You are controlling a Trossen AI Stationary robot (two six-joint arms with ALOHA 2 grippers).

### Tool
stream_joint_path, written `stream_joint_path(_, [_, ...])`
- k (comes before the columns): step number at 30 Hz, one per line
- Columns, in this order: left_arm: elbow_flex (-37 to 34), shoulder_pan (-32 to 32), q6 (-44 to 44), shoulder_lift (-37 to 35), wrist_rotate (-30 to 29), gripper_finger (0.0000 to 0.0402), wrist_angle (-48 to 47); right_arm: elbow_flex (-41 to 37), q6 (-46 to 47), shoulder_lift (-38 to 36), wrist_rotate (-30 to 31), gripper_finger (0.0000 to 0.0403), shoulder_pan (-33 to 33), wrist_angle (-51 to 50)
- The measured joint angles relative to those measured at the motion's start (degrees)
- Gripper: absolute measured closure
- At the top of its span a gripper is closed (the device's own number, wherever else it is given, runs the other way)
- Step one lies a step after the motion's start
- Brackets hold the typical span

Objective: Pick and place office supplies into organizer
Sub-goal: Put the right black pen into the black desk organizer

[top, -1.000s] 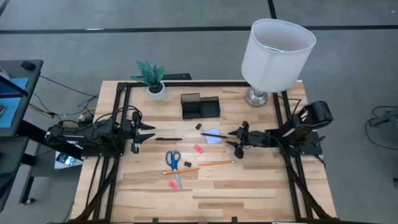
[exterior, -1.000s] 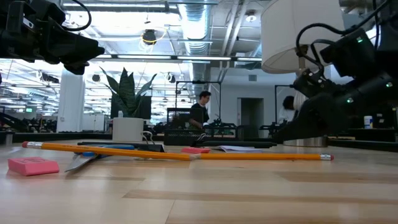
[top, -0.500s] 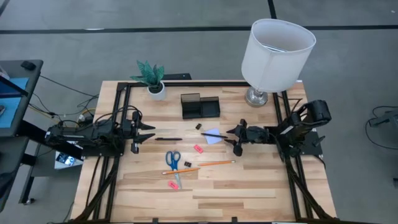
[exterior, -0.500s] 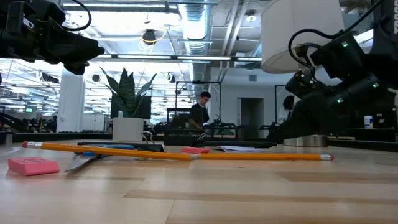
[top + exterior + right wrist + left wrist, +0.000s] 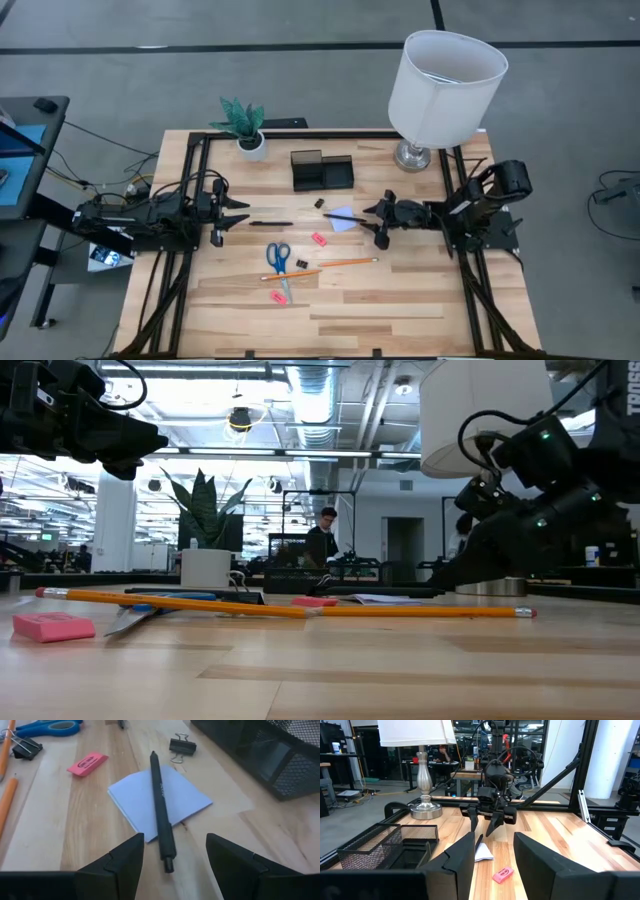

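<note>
A black pen (image 5: 160, 815) lies across a pale lavender note pad (image 5: 185, 795) on the table, right of centre. My right gripper (image 5: 175, 851) hovers open just right of it, slanting down, its fingers either side of the pen's near end and touching nothing. The black mesh organizer (image 5: 322, 170) stands at the far middle. Blue scissors (image 5: 279, 258), two orange pencils (image 5: 345, 262), pink erasers (image 5: 319, 239) and a black clip (image 5: 320, 203) lie loose. A second pen (image 5: 270, 223) lies in front of my left gripper (image 5: 235, 213), which waits open at the left.
A white-shaded lamp (image 5: 440, 90) stands at the far right corner, close behind my right arm. A small plant in a white pot (image 5: 250, 140) sits at the far left. The near edge of the wooden table (image 5: 380, 310) is bare.
My right arm has swung slightly toward the table's far edge, bringing its open gripper a little closer to the pen and note pad. Nothing on the table has moved.
</note>
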Motion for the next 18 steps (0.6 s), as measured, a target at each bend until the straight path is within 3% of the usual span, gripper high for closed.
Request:
stream_joint_path(4, [0.01,0.00,0.02,0.02,0.00,0.0274,0.01,0.00,0.00,0.00,-2.53,0.0194,-0.91,-0.02])
stream_joint_path(18, [0.01,-0.01,0.02,0.01,0.01,0.0274,0.00,-0.02,-1.50,-0.02,-2.67,0.0194,-0.97,-0.78])
